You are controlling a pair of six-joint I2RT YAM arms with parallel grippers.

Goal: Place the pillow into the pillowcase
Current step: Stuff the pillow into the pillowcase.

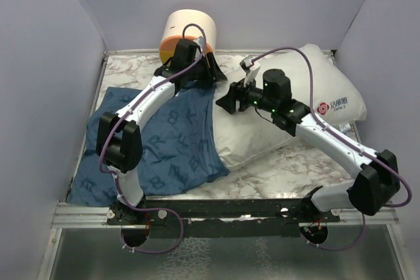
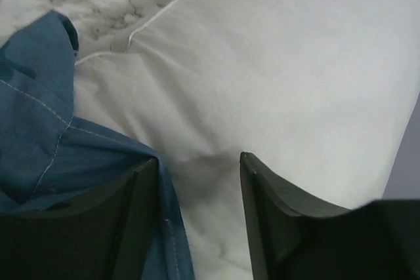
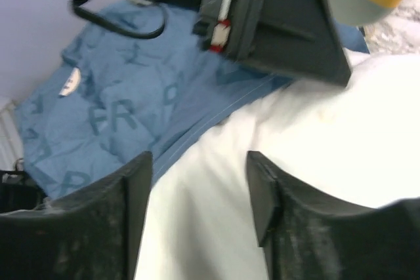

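Hovering my left claw (image 2: 200, 162) over the pillow (image 2: 282, 63), at the end nearest the pillowcase (image 1: 174, 145). Jaws spread; blue hem draped against one finger, not pinched. Right claw (image 3: 200, 159) also spread, just above the pillow beside that same hem. Pillow lies on the bench (image 1: 289, 165), cloth overlapping its near edge; cannot tell whether any of it is inside.

Risks, my judgement:
- Closing left now may catch a single layer, or pillow skin with it, so the mouth fails to open.
- Both claws crowd this end of the pillow; collision possible.
- Cream-and-orange cylinder (image 1: 187, 24), just beyond the pillow, could be knocked.
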